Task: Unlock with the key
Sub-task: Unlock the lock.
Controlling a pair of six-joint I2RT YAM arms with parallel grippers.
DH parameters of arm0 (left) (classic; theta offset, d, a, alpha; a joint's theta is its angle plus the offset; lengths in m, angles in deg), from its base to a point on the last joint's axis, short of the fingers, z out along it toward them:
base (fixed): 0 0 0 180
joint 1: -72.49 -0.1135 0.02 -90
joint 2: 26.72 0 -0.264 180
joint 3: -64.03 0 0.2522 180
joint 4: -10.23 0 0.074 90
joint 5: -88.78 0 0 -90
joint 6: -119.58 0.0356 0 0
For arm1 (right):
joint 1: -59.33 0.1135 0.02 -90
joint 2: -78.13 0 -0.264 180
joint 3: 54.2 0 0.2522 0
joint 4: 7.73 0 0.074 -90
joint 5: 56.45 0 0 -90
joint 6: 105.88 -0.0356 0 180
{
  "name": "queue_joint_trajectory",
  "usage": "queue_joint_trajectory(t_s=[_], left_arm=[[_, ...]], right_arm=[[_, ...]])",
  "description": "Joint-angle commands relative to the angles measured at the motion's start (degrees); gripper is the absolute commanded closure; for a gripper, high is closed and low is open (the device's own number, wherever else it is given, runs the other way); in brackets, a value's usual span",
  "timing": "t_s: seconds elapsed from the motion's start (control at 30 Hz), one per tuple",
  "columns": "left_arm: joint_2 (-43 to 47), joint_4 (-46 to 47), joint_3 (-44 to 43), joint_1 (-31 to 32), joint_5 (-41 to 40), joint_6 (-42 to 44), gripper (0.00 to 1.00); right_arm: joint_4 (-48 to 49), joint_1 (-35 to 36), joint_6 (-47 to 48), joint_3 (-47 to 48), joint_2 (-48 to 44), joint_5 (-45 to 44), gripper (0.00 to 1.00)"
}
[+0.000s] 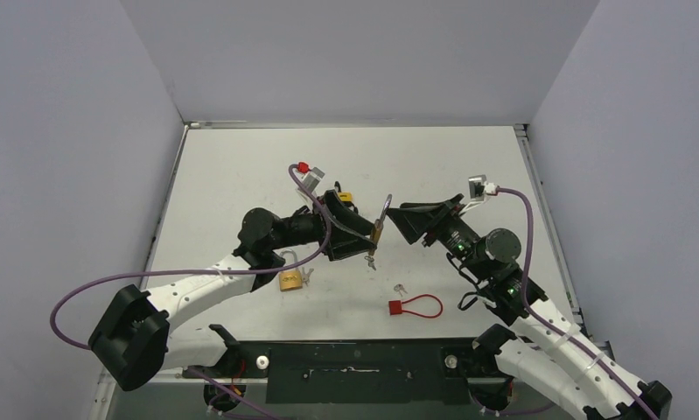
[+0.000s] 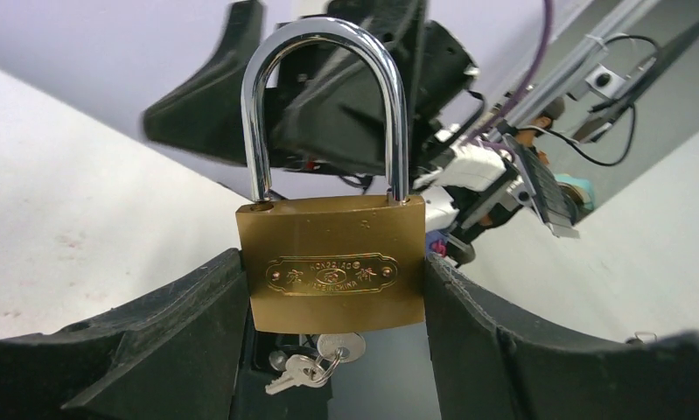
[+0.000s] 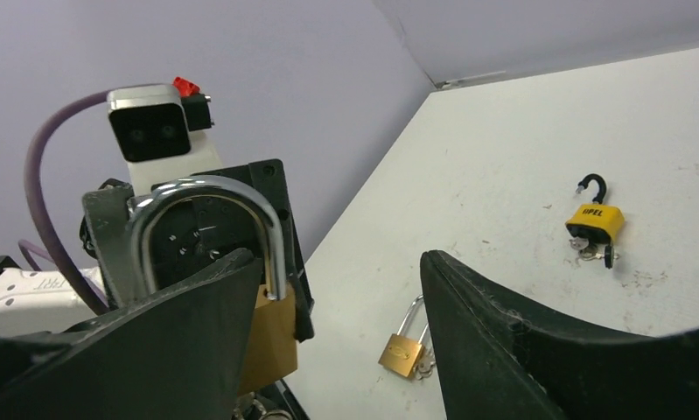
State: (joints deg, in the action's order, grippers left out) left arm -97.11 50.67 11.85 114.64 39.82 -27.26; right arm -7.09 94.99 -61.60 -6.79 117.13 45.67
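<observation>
One heavy, slick padlock (image 2: 332,262) sits clamped in the left claw (image 2: 332,293); parted right claw (image 3: 339,262) should pinch the key (image 2: 339,346) beneath.

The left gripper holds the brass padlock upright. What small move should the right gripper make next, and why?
Probably lower the right gripper toward the key under the padlock. Its jaws stand open, level with the shackle, while the key seems to sit in the bottom of the body, which the left gripper clamps from both sides. Nothing grips the key yet.
</observation>
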Motion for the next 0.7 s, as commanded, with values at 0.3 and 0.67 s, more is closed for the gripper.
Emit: queue_joint_trajectory(t_s=[0.3, 0.67], left_arm=[[-1.41, 15.76, -4.21, -0.45, 6.89, -4.57, 1.00], [0.09, 13.47, -3.91, -0.83, 3.49, -3.79, 1.00]], right_arm=[[6.51, -0.15, -1.10, 3.78, 5.63, 5.53, 0.45], [10.86, -0.15, 3.04, -3.02, -2.63, 6.77, 0.36]])
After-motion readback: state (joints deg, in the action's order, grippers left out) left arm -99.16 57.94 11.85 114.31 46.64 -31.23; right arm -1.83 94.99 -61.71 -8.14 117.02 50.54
